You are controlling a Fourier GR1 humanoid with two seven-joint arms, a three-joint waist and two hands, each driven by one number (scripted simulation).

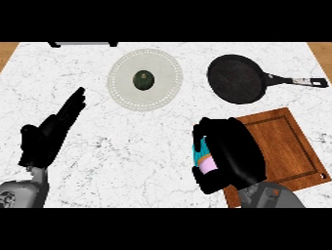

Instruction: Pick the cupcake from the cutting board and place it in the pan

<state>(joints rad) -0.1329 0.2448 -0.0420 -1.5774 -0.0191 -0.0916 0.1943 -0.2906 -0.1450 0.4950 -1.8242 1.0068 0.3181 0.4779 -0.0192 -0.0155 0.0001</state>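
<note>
The cupcake, with a pink wrapper and teal frosting, peeks out at the left side of my right hand, whose fingers curl round it. That hand hovers over the left part of the wooden cutting board at the lower right. The black pan lies beyond the board at the upper right, its handle pointing right, with nothing in it. My left hand rests open at the left, fingers straight and pointing up and away.
A white plate with a dark green avocado on it lies at the back centre, left of the pan. A grey appliance shows at the counter's far edge. Wooden floor borders the marble counter on both sides.
</note>
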